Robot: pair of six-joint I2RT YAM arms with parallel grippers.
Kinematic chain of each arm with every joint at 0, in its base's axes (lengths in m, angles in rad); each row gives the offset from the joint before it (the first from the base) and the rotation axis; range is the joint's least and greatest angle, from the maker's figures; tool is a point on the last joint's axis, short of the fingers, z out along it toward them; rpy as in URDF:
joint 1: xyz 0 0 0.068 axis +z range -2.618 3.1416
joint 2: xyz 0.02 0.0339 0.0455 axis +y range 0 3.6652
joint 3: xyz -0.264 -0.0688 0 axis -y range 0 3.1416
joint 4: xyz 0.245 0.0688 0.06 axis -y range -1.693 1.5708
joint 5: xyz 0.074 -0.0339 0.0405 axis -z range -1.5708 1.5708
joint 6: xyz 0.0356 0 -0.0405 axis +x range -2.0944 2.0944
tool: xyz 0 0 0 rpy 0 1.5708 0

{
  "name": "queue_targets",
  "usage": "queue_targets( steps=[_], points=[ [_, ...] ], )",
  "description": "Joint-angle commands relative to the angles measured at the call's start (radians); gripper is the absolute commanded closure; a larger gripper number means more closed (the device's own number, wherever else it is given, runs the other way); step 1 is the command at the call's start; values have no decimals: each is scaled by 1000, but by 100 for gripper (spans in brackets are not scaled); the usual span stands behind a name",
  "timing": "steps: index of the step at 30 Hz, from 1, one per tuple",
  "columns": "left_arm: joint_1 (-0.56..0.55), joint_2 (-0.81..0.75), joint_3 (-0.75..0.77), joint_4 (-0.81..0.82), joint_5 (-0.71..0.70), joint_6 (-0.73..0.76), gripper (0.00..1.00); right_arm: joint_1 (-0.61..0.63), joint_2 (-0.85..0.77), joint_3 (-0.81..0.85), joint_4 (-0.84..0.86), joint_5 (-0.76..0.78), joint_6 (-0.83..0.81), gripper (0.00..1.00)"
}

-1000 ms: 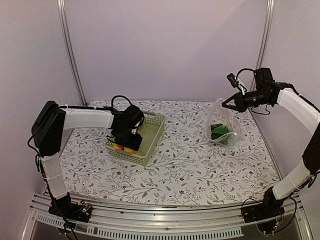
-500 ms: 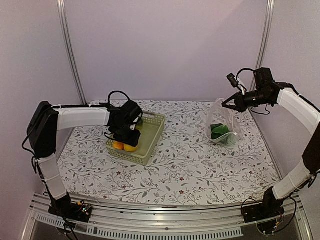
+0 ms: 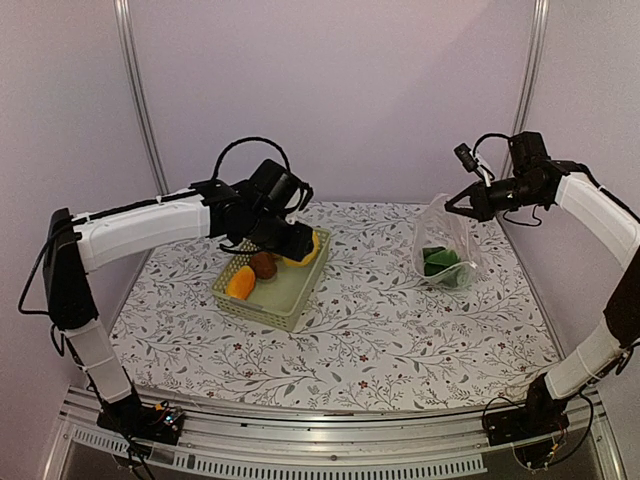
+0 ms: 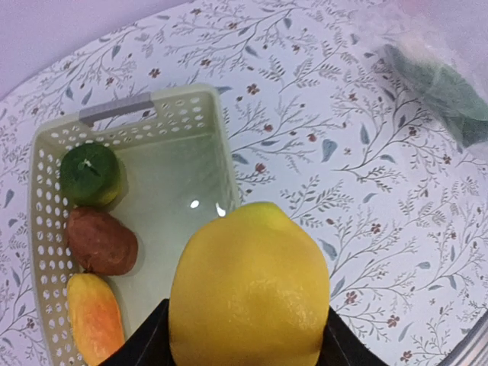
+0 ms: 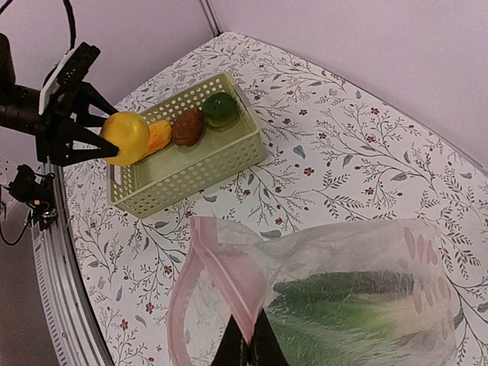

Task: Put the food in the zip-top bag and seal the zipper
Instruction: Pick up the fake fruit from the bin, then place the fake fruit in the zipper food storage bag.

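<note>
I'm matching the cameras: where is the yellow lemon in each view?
Top external: yellow lemon left of centre, over the pale green basket.
Left wrist: yellow lemon bottom centre, large.
Right wrist: yellow lemon upper left.
Shared landmark: the pale green basket.

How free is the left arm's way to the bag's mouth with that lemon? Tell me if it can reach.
Probably yes. The right fingers pinch the zipper, holding the bag up with its mouth open. The left fingers carry the lemon above the basket, and nothing stands between them.
</note>
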Motion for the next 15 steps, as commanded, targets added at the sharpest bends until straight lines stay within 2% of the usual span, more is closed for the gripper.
queue_targets(
  steps=[1,7,15],
  points=[
    [-98,-4,87,123,24,69,52,2,20,57,-37,-2,-16,100],
    [-203,18,130,319,92,137,53,3,31,80,-56,-5,-11,100],
    [-282,94,157,544,250,150,53,6,34,97,-71,-21,5,100]
  ],
)
